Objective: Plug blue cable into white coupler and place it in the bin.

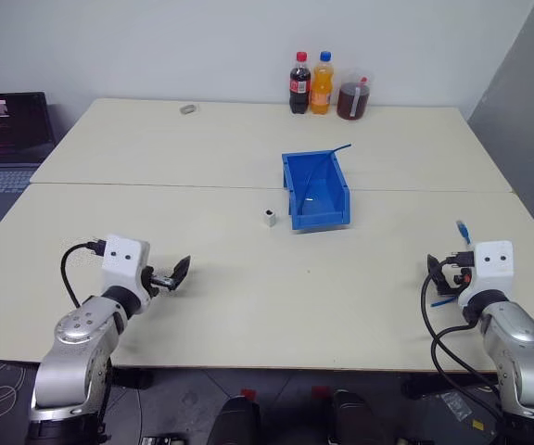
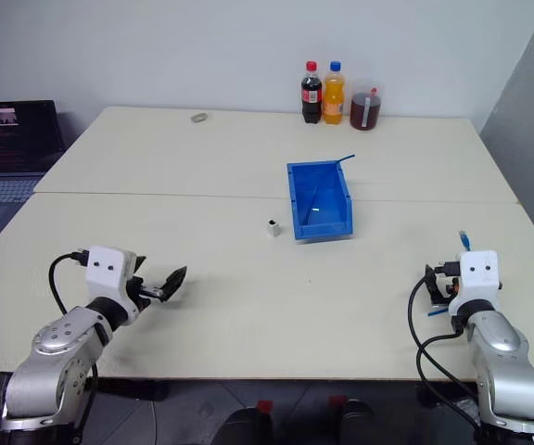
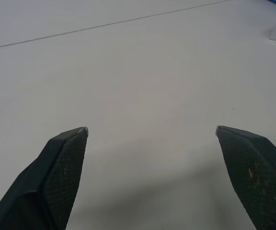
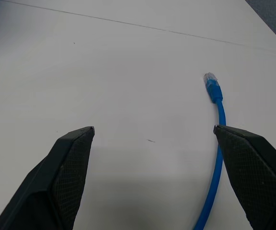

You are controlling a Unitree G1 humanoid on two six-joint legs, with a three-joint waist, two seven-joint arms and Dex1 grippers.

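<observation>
Blue cable (image 4: 218,143) lies loose on the tabletop (image 1: 248,287) at the robot's right, its clear plug end bare and nothing gripping it.

By size, the tabletop comes first: a broad pale surface with a seam running across it from side to side. A laptop (image 1: 7,139) with a lit screen sits off its far left edge.

The two arms are next, one at each near corner. The left gripper (image 1: 176,273) hangs just over the near left part of the tabletop with its jaws wide apart and nothing between them; in the left wrist view only bare surface shows between the two black fingers (image 3: 56,177). The right gripper (image 4: 152,177) is at the near right, its jaws also wide apart and empty. In the right wrist view the cable runs just beside the inner edge of one finger; whether it touches it I cannot tell.

The bin (image 1: 315,188) stands past the seam's near side, about mid-table, well apart from both grippers. A second blue cord (image 1: 327,159) rests inside it, its end sticking up over the far rim.

Against the far edge stand a cola bottle (image 1: 299,83), an orange drink bottle (image 1: 322,83) and a cup of dark liquid (image 1: 352,97), side by side.

The white coupler (image 1: 269,218) sits upright just beside the bin's near left corner, not touching it. A small grey object (image 1: 188,108) lies alone at the far left.
</observation>
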